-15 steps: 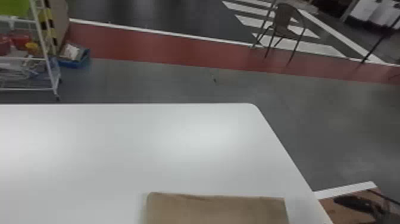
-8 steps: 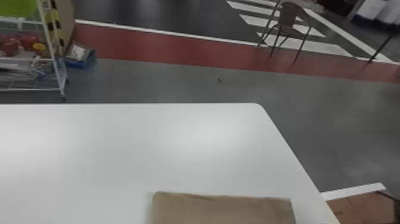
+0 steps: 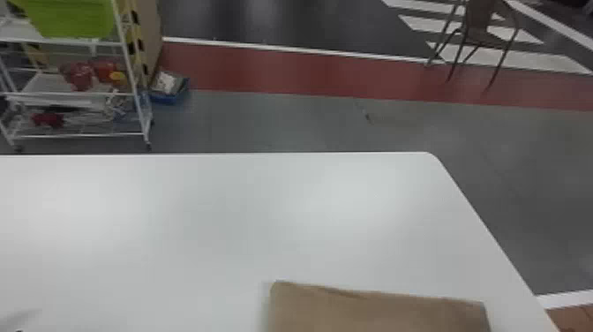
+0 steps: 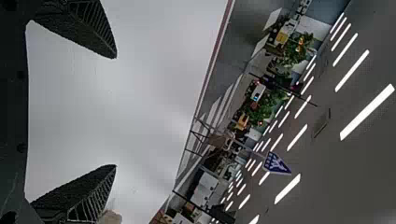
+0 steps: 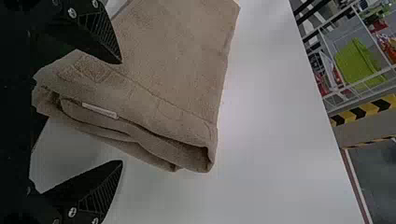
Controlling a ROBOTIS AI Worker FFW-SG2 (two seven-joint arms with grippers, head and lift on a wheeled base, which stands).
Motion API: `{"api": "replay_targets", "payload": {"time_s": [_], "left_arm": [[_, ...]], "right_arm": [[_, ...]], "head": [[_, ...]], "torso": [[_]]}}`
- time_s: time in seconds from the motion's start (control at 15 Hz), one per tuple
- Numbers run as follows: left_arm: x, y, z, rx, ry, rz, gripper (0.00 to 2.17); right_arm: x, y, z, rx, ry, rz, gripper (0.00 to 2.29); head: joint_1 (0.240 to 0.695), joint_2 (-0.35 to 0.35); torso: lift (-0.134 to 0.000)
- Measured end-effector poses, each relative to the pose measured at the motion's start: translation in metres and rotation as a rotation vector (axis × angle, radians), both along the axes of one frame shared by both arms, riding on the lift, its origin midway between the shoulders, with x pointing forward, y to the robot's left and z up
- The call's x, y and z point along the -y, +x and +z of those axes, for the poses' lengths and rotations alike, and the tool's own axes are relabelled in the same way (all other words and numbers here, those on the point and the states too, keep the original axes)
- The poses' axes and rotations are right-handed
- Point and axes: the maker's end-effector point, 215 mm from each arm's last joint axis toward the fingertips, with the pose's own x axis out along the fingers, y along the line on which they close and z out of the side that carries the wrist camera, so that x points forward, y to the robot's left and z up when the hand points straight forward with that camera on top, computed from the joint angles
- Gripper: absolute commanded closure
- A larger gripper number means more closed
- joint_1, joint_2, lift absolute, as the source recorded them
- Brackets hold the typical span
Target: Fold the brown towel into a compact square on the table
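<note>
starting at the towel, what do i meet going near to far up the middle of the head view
Brown towel → white table's far edge → grey floor → red strip → white line → dark floor.

Saw a white table [image 3: 220, 238], flat and smooth, with a straight far edge, a rounded far right corner and a right side slanting outward toward the robot. Noticed pale, soft-edged patches of reflected light across the top, and a faint dark smudge at the head view's lower left. Found the brown towel [image 3: 375, 313] lying directly on the surface, near the right side but short of the edge. Made out several layers in the right wrist view, stacked and folded over, with rounded, slightly gaping folds and a small white label [image 5: 99, 110] poking out between layers.
</note>
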Motion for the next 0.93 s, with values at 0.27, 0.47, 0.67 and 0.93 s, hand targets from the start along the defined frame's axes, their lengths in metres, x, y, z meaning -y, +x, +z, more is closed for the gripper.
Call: {"api": "replay_targets", "payload": {"time_s": [0.27,0.47,0.67,0.93], "left_arm": [[-0.002,-0.001,-0.001,-0.002,-0.003,0.003,0.03],[-0.002,-0.002,-0.002,-0.002,-0.003,0.003,0.03],[-0.002,-0.001,-0.001,-0.001,-0.004,0.003,0.03],[-0.002,-0.002,-0.001,0.002,-0.008,0.000,0.03]], "right_arm": [[-0.001,0.002,-0.006,-0.035,-0.008,-0.001,1.17],[-0.001,0.004,-0.005,-0.030,-0.008,0.002,1.72],[0.000,0.007,-0.002,-0.015,-0.002,-0.002,2.11],[0.018,0.022,0.008,0.026,0.009,-0.057,2.11]], "head": [[0.695,-0.180],[0.695,-0.178],[0.695,-0.179],[0.695,-0.204]], "torso": [[-0.122],[-0.122],[-0.122],[-0.122]]}}
